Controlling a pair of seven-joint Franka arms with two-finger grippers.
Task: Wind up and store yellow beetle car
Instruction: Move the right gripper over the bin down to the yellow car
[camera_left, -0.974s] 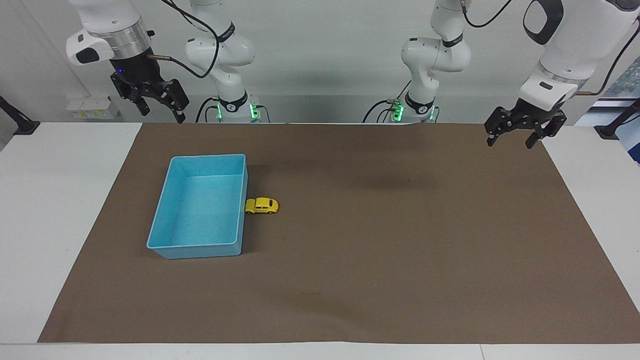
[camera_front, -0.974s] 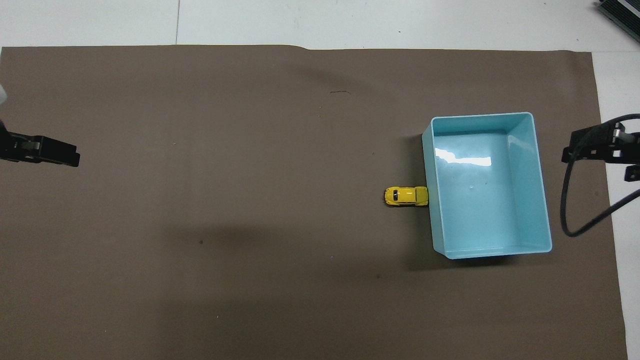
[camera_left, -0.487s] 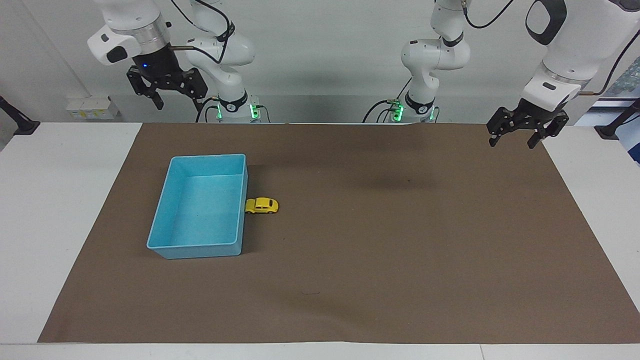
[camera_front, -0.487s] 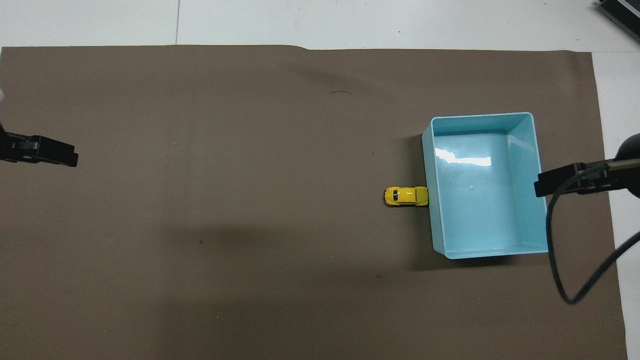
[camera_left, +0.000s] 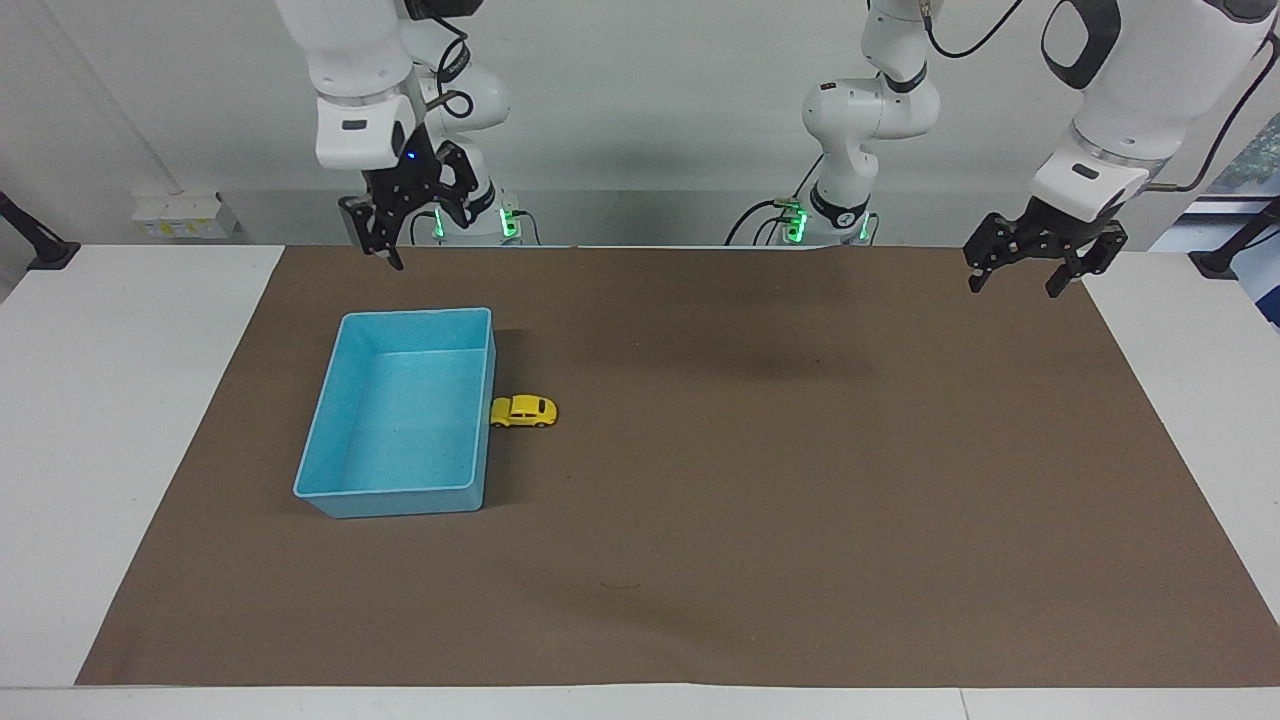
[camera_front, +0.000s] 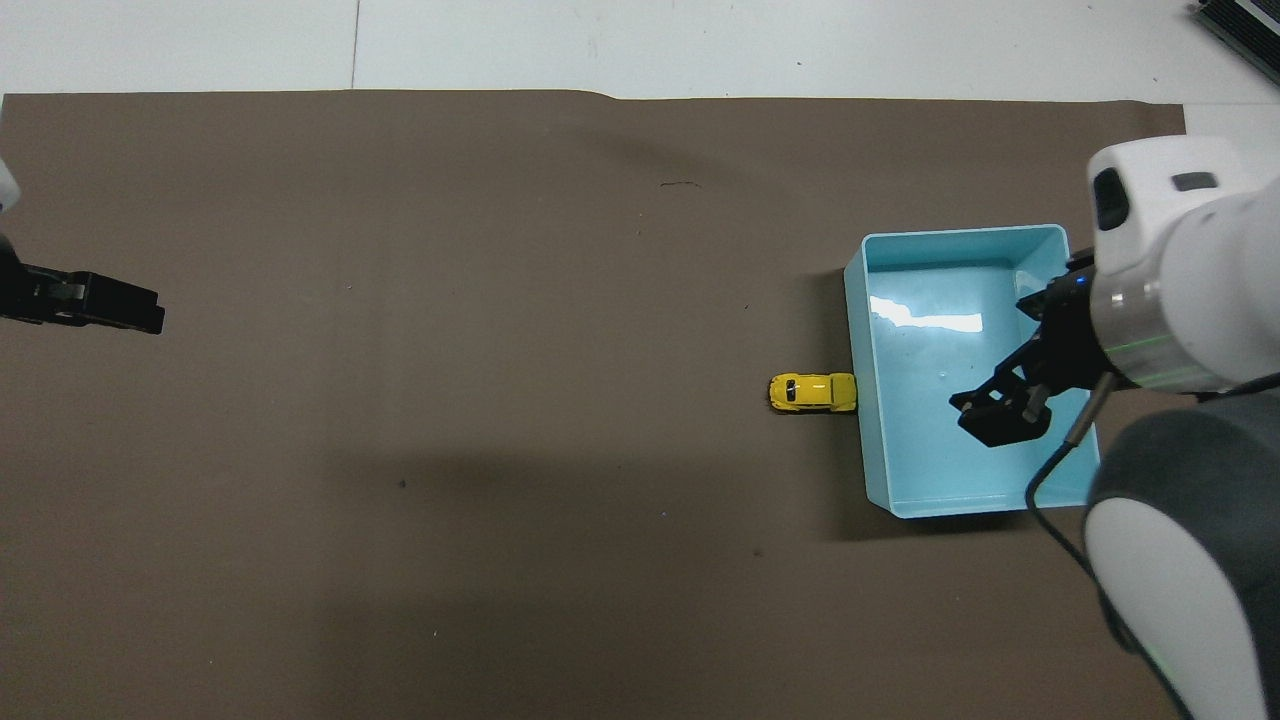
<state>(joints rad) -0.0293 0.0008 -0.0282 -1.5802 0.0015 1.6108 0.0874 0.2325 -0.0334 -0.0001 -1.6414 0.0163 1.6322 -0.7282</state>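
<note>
Entry 1, right gripper (camera_left: 385, 240): I see it raised above the light-blue bin, toward the right arm's end of the table (camera_left: 120, 400). Its fingers are spread wide and carry nothing.

Entry 2, left gripper (camera_left: 1030, 268): it hangs over the mat at the left arm's end, fingers wide apart and empty. This arm waits.

Entry 3, light-blue bin (camera_left: 330, 440): it stands open and empty on the mat, toward the right arm's end, lengthwise from the robots' edge outward.

Entry 4, yellow beetle car (camera_left: 523, 411): it sits on its wheels on the mat, outside the bin, one end against or just short of the bin's long wall that faces the table's middle. I cannot tell whether they touch.

Step in hand, as I judge it: the approach. The car is neither gripped nor wound nor stored. My next move calls for carrying the right gripper over the bin's wall and down onto the car, with the fingers across its narrow body and clear of the wall.

Views compared: the overhead view sets the right gripper (camera_front: 1000, 415) above the bin's (camera_front: 1045, 240) floor, which tells nothing of its height; the facing view shows it high up. The overhead view shows the car (camera_front: 812, 393) lying square to the bin's wall.
</note>
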